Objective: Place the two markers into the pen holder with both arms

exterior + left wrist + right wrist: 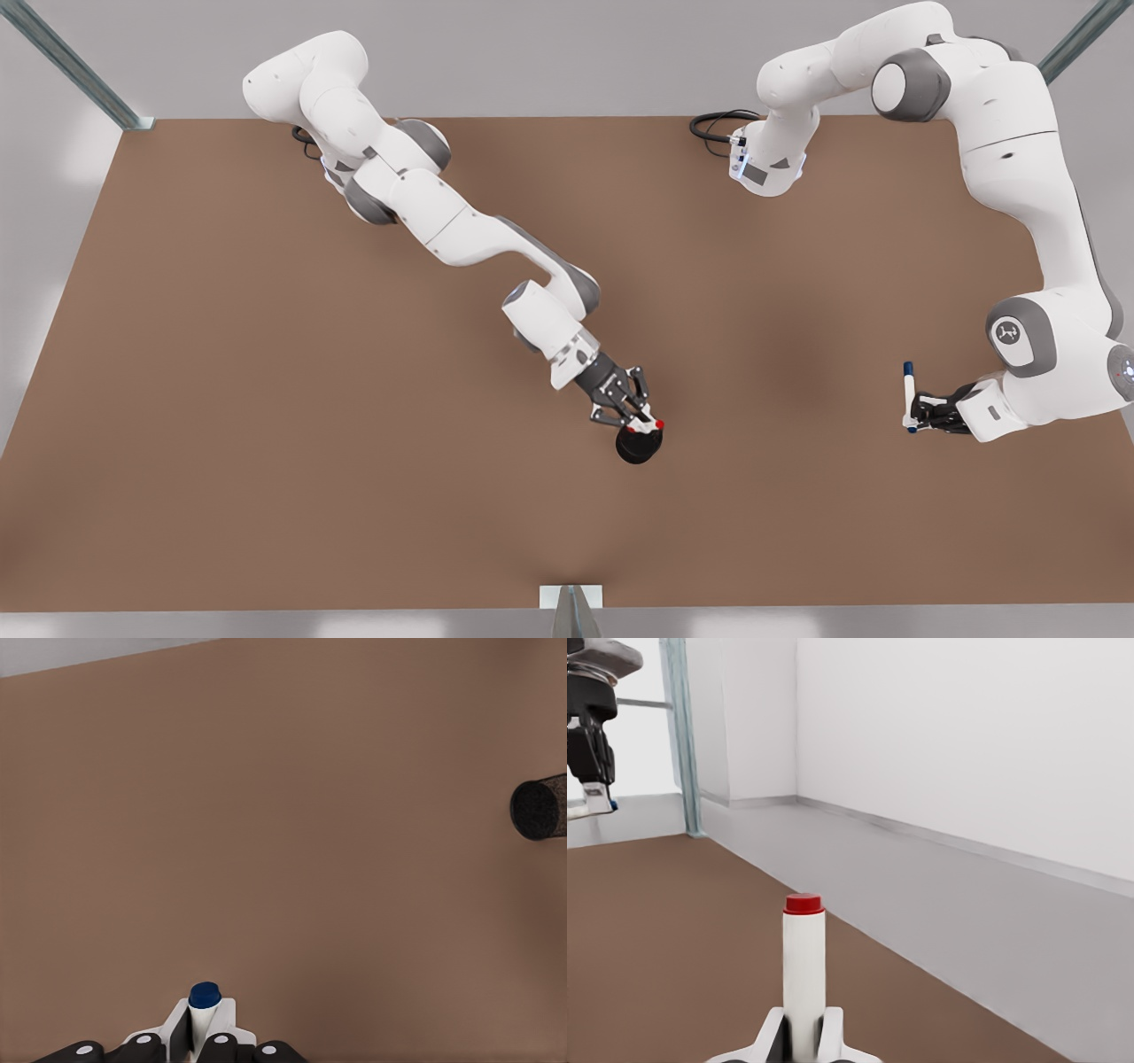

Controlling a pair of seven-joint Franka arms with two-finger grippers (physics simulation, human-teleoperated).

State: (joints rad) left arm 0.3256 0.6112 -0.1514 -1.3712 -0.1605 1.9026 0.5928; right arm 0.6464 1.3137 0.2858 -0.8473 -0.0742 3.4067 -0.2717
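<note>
Front view: red-capped white marker (651,424) is clamped in the right black two-finger gripper (640,415) directly over the small black cylindrical pen holder (637,445), centre frame. Blue-capped white marker (909,396) is gripped by the left gripper (918,413), right edge, above the brown table (266,399).

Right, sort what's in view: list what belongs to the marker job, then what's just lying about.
Belongs to the job:
- red marker, held by the right gripper over the pen holder
- blue marker, held by the left gripper, far from the holder

Just lying about:
- black cable at the table's far edge
</note>
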